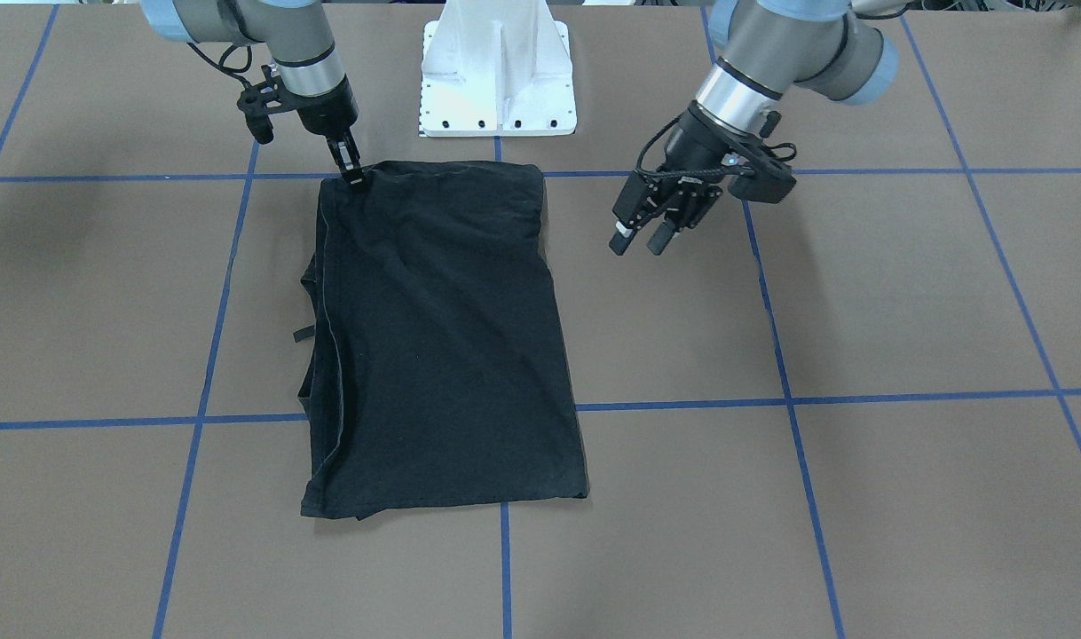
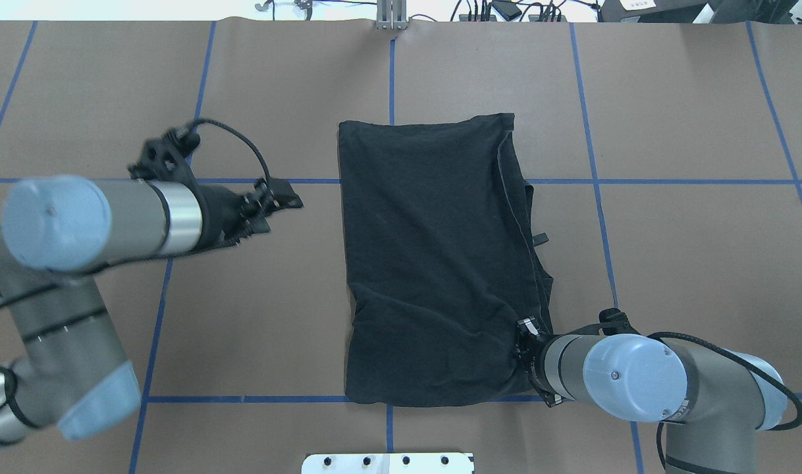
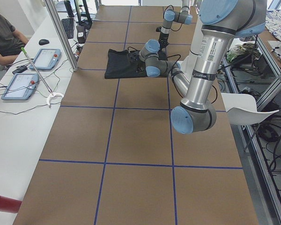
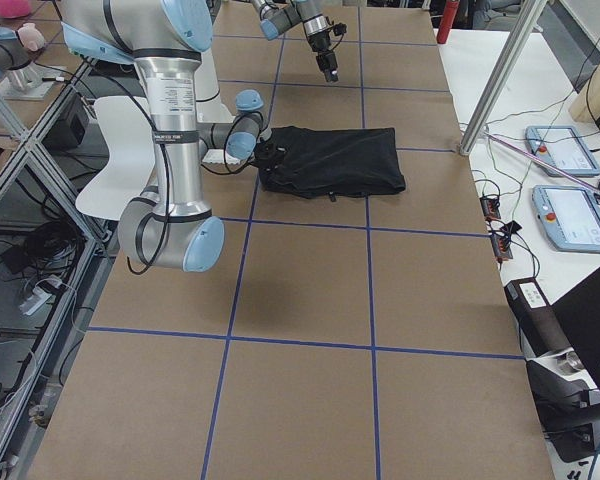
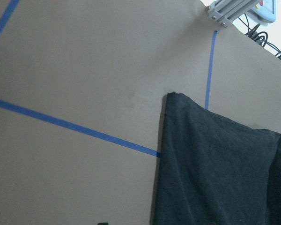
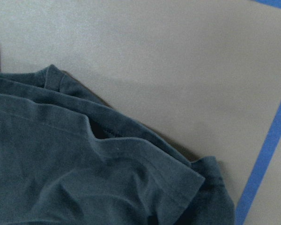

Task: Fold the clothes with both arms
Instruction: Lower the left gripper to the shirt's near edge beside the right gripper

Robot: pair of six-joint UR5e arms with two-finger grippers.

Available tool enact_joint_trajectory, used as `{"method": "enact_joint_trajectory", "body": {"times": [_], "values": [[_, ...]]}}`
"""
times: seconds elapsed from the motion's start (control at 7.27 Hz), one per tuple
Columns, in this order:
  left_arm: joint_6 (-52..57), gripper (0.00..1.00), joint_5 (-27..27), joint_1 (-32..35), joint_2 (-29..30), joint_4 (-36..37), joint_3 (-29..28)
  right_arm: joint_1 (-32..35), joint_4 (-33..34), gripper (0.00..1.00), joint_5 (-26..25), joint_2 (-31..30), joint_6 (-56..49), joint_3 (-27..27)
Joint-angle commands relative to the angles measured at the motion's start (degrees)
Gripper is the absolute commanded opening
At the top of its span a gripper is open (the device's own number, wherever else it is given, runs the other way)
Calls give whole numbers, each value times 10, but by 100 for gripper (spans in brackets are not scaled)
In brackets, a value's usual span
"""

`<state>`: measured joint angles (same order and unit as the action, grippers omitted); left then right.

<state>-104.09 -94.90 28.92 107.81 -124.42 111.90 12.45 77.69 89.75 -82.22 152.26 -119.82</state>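
The clothes are one black T-shirt [image 1: 443,337], lying flat on the brown table and folded lengthwise into a long rectangle, with no print showing. Its layered hems bunch along one long side [image 2: 529,250]. My right gripper [image 1: 356,180] is down at the shirt's corner nearest the robot base, its fingers shut on the fabric, and wrinkles run toward it [image 2: 523,332]. The right wrist view shows that folded hem of the T-shirt [image 6: 61,164] beside bare table and blue tape. My left gripper [image 1: 638,240] hangs open above bare table beside the opposite long edge, holding nothing [image 2: 279,201].
The white base stand [image 1: 496,80] sits just behind the shirt. Blue tape lines [image 1: 682,405] grid the table. A person [image 3: 2,35] sits at a side desk with tablets [image 3: 19,86] and cables. Metal posts [image 4: 495,80] stand along that table edge.
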Motion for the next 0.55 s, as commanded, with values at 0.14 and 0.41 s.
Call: {"method": "enact_joint_trajectory", "body": {"times": [0.14,0.41], "values": [[-139,73,51,-152,-3,3,-13,0,0,0,4,-4,0,-9],[-168,73,52,-187,0,4,-25,1,0,0,8,-4,0,-9]]}}
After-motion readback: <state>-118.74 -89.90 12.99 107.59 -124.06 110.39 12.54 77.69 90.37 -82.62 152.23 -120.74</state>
